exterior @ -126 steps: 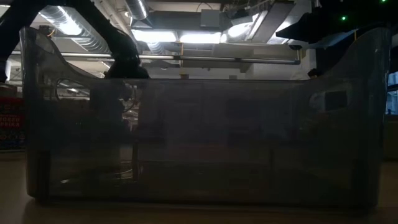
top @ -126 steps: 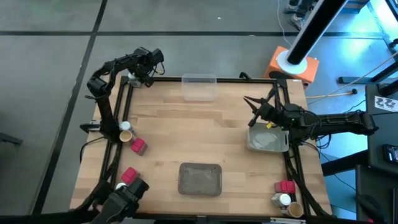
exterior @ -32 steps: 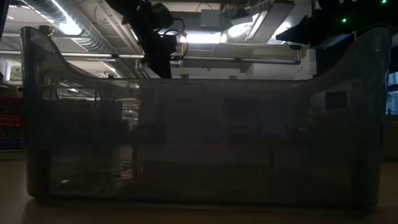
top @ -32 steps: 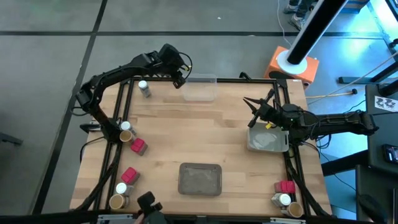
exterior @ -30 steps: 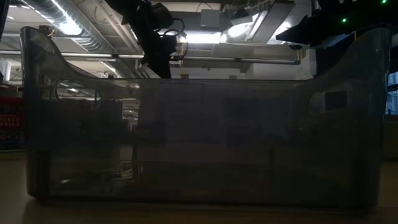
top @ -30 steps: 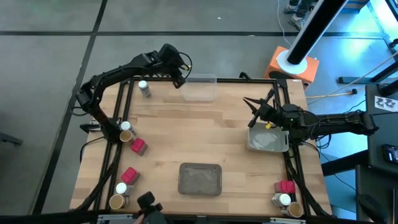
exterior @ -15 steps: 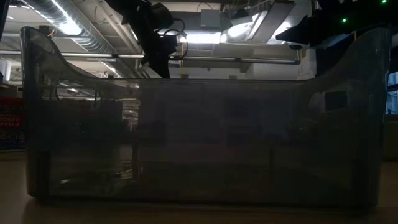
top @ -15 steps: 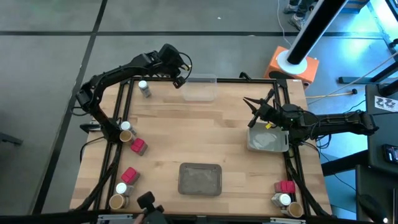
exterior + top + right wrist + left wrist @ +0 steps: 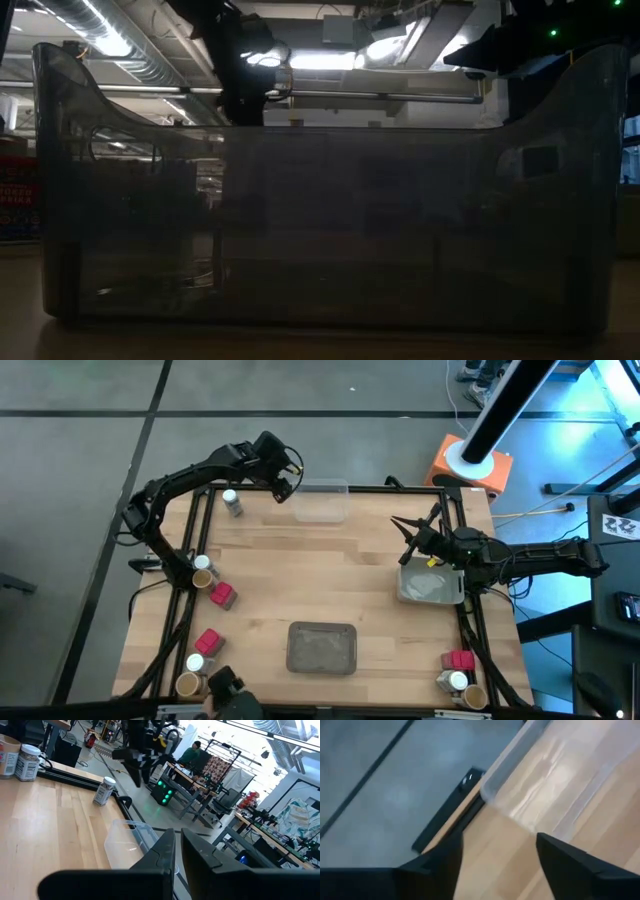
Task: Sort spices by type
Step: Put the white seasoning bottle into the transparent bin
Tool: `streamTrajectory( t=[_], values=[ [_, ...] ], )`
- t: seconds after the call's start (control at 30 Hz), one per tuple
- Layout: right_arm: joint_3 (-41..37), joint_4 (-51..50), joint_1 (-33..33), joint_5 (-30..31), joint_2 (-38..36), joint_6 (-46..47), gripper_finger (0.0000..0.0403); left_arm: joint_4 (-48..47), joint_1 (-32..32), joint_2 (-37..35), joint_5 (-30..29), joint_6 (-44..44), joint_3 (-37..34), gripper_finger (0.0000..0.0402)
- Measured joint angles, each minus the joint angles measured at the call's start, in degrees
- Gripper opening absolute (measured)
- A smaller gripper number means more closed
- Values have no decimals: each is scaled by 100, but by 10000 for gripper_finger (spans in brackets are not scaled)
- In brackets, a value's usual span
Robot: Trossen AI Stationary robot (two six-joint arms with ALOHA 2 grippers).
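Note:
The spices stand in groups. A white-capped jar (image 9: 232, 503) stands alone near the far left corner. A white-capped jar (image 9: 202, 563), a tan-topped jar (image 9: 204, 578) and a red pack (image 9: 222, 595) sit at the left edge. More spices (image 9: 197, 663) stand at the near left corner, and others (image 9: 458, 674) at the near right. My left gripper (image 9: 281, 488) hangs open above the left corner of the clear tray (image 9: 320, 502), nothing between its fingers (image 9: 447, 862). My right gripper (image 9: 402, 538) waits shut by the right grey tray (image 9: 430, 586).
A second grey tray (image 9: 322, 647) lies near the front edge at the middle. A grey tray (image 9: 320, 230) fills the low view. A black frame rail (image 9: 380, 488) runs along the table's far edge. Bare wood lies across the table's middle. A person (image 9: 192, 751) sits in the room beyond.
My left gripper has turned and tipped a little where it hangs over the clear tray's left corner, edging away from the table's left edge. The trays have stayed where they were, but a white-capped jar has been moved to the far left corner.

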Motion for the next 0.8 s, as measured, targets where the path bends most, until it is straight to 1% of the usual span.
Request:
streamTrajectory(
  t=[0.07,0.13,0.27,0.37,0.5,0.63,0.8],
  values=[
    [0,0,-1,0,1,0,33,-213,118,0,-147,-66,0,263],
    [0,0,-1,0,1,0,33,-429,252,0,-377,-168,0,275],
    [0,0,-1,0,1,0,33,-928,524,2,-909,-304,0,279],
    [0,0,-1,0,-1,0,33,-1113,692,2,-1242,-387,0,274],
    [0,0,0,0,-1,0,33,-1578,846,2,-1259,-632,-12,269],
    [0,-2,0,0,1,1,33,-1786,899,7,-1262,-806,-166,269],
    [-2,-57,1,0,-1,2,33,-1892,945,11,-1260,-811,-519,268]
  ],
)
